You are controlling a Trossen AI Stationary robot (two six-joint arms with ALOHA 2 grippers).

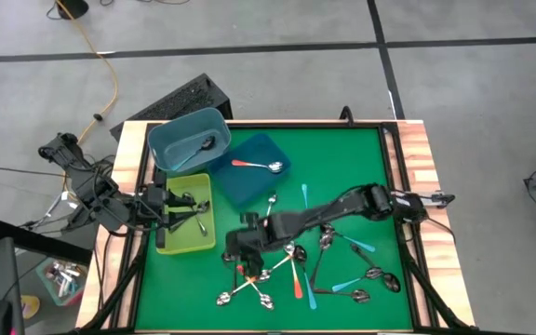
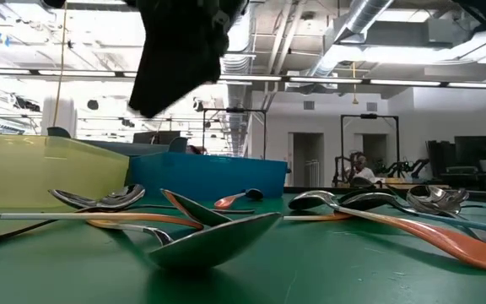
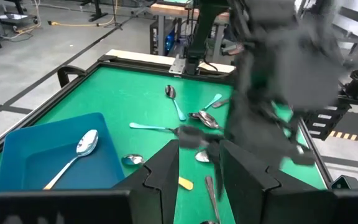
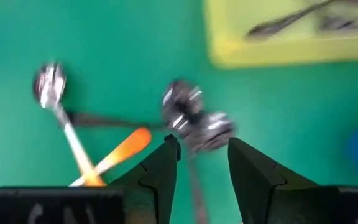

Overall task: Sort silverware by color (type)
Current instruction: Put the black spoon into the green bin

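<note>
Several small spoons (image 1: 277, 270) lie scattered and crossed on the green mat, with orange (image 1: 298, 279), teal (image 1: 347, 286) and plain metal handles. My right gripper (image 1: 247, 263) is open and hangs over the left end of this pile. In the right wrist view its fingers (image 4: 201, 162) stand on either side of two overlapping metal spoon bowls (image 4: 197, 124), beside an orange handle (image 4: 123, 148). My left gripper (image 1: 182, 214) is open over the yellow-green bin (image 1: 167, 244), which holds plain metal spoons. The dark blue bin (image 1: 249, 191) holds an orange-handled spoon (image 1: 259, 165). The light teal bin (image 1: 170, 135) holds a dark spoon (image 1: 198, 149).
The three bins stand close together at the mat's far left. Raised black rails (image 1: 415, 149) frame the mat. Teal spoons (image 1: 305, 195) and dark spoons (image 1: 324, 242) lie toward the mat's middle and right. Bare mat (image 1: 342, 158) shows at the far right.
</note>
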